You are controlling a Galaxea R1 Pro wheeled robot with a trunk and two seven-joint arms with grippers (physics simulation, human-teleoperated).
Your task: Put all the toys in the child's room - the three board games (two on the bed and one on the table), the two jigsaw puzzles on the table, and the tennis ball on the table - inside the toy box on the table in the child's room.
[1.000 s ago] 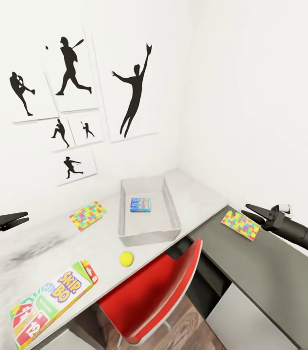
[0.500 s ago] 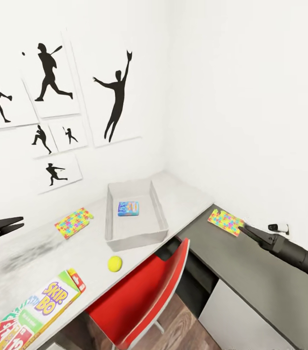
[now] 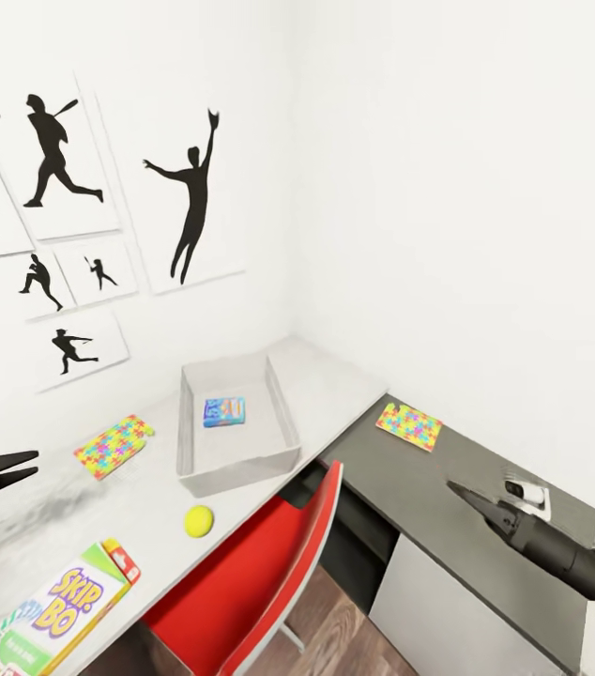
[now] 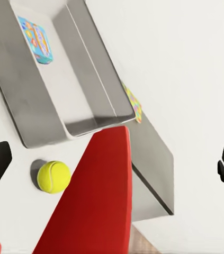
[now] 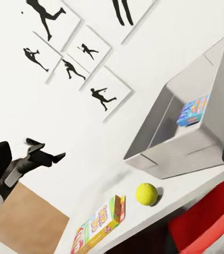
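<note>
The toy box [image 3: 234,427] sat on the table [image 3: 335,376] near the room's corner, at about 7 o'clock from the middle of the head view. A blue game [image 3: 223,411] lay flat on its floor, toward the far end. At 9 o'clock from the box, well apart from it, one puzzle [image 3: 113,446] lay on the table top. The ball [image 3: 199,520] rested just off the box's near wall, at 7 o'clock from it. Further along at 7 o'clock, the SKIP-BO box [image 3: 49,615] lay at the table's near edge, partly cut off by the frame.

The second puzzle [image 3: 408,425] lay on the dark cabinet [image 3: 466,488], at 3 o'clock from the box. A red chair [image 3: 251,582] stood tucked against the table, its back just below the ball and the box.

The left gripper [image 3: 7,469] hung at 9 o'clock in the head view, above the table's left part, its two fingers spread apart and holding nothing. The right gripper [image 3: 471,498] hung over the cabinet at 4 o'clock, pointing toward the second puzzle but well short of it; its fingers were spread wide apart with nothing between them.

In the left wrist view the box [image 4: 64,90], the blue game [image 4: 36,39] and the ball [image 4: 53,176] showed beside the chair [image 4: 90,211]. Posters [image 3: 185,197] of ball players hung on the wall.
</note>
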